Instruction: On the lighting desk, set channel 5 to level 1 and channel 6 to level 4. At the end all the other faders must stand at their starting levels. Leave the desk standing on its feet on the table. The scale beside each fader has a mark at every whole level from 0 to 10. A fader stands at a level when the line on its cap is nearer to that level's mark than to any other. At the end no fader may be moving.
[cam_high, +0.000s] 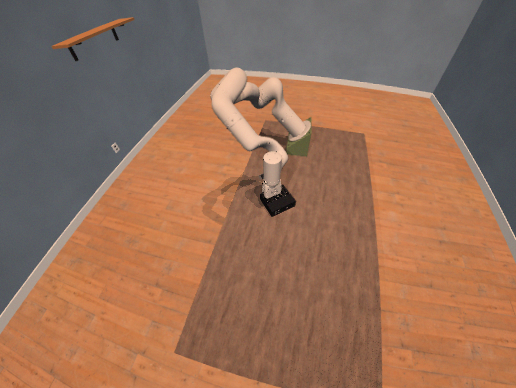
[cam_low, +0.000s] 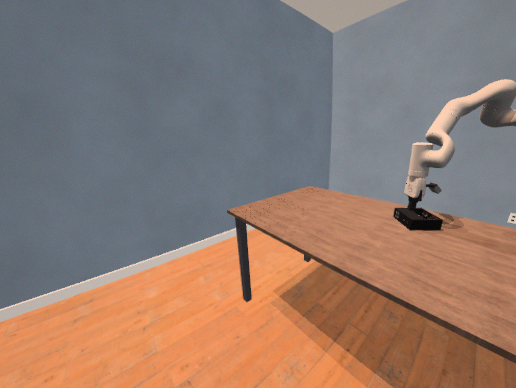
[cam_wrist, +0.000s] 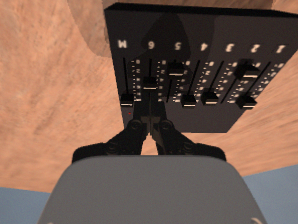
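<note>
The black lighting desk stands flat on the wooden table. In the wrist view its faders are labelled M, 6, 5, 4, 3, 2, 1 from left to right. The channel 6 cap sits about midway along its slot. The channel 5 cap sits further up the picture, near the labels. My gripper is shut and empty. It points down at the desk, with its tips right at the near side of the channel 6 cap.
The M cap lies just left of my fingertips and the channel 4 cap to their right. A green block holds the arm's base at the table's far end. A shelf hangs on the left wall.
</note>
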